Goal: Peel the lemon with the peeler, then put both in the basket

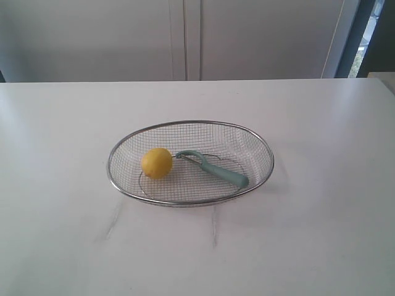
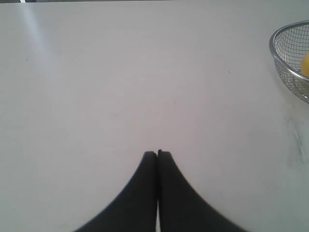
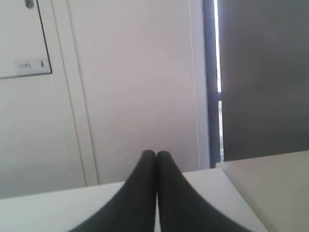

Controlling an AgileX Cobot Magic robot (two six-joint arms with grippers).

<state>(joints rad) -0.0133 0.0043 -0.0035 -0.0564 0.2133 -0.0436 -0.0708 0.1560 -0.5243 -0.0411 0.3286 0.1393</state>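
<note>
The wire mesh basket [image 1: 259,145] sits in the middle of the white table. Inside it the yellow lemon [image 1: 157,163] lies at the left, and the teal peeler [image 1: 216,169] lies beside it with its looped head toward the lemon. Neither arm appears in the exterior view. My left gripper [image 2: 157,153] is shut and empty above bare table, with the basket [image 2: 285,63] and a sliver of the lemon [image 2: 306,65] off to one side. My right gripper [image 3: 155,153] is shut and empty, pointing at the wall past the table's edge.
The white table [image 1: 321,234] spreads wide around the basket. Pale cabinet doors [image 1: 185,37] stand behind its far edge, and a dark window frame [image 1: 358,34] is at the back right. A second pale surface [image 3: 275,188] lies beside the table in the right wrist view.
</note>
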